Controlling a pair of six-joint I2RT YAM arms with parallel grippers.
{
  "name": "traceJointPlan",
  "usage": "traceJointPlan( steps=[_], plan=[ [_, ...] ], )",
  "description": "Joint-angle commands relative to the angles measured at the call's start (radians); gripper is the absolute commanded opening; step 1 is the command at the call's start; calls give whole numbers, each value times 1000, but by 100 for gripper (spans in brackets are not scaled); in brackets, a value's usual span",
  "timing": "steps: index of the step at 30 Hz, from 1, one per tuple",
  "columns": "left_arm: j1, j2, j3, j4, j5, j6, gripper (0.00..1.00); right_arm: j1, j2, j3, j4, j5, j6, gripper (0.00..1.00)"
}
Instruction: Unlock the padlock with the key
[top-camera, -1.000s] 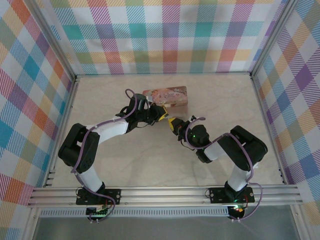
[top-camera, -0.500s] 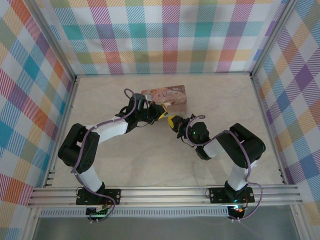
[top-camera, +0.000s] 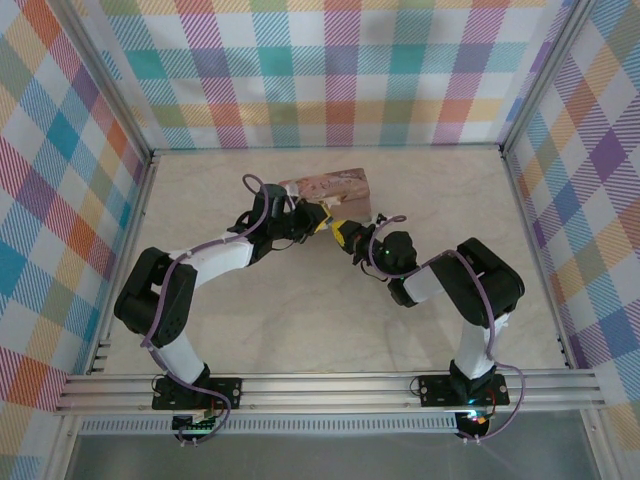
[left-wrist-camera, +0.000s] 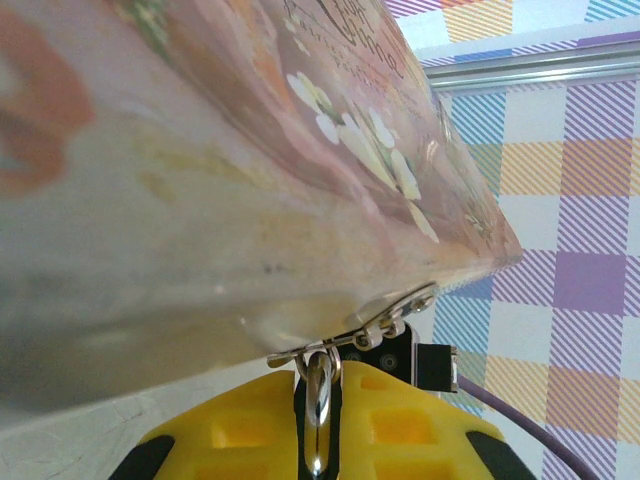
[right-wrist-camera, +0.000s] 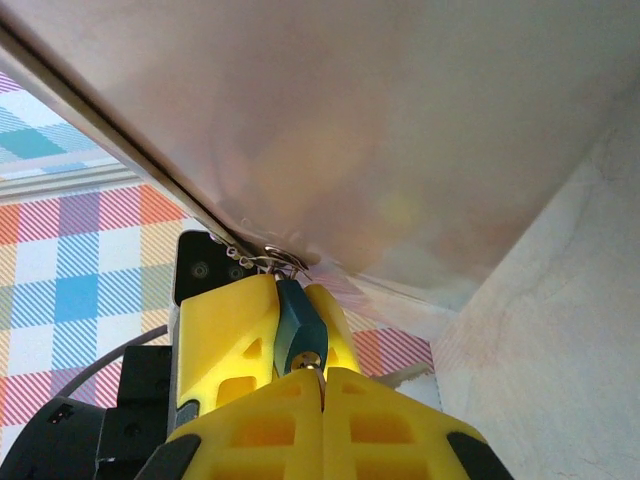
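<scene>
Left fingers (left-wrist-camera: 230, 430) tight on the padlock (left-wrist-camera: 317, 400) — right fingers (right-wrist-camera: 260, 430) closed on the key (right-wrist-camera: 309, 362)

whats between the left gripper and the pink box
the padlock's shackle, pinched in the left gripper and hooked through the pink box's clasp, in the left wrist view

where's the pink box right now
In the top view the pink box sits far-centre on the table, just beyond the left tool and right tool.
</scene>
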Motion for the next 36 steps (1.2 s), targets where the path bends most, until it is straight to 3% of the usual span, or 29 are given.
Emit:
traceJointPlan(
  steps=[1, 15, 26, 32, 36],
  plan=[
    [-61, -49, -20, 11, 208, -9, 10, 2, 11, 38, 57, 15, -34, 1],
    [-65, -40, -13, -80, 215, 50, 10, 0, 86, -4, 57, 3, 12, 4],
    [-52, -42, -5, -197, 106, 135, 11, -11, 54, -144, 19, -19, -38, 30],
    [-52, -32, -2, -214, 91, 142, 11, -12, -14, -207, -138, -88, -140, 33],
    [-52, -49, 4, -243, 77, 156, 11, -12, -126, -214, -343, -120, -259, 33]
  ],
)
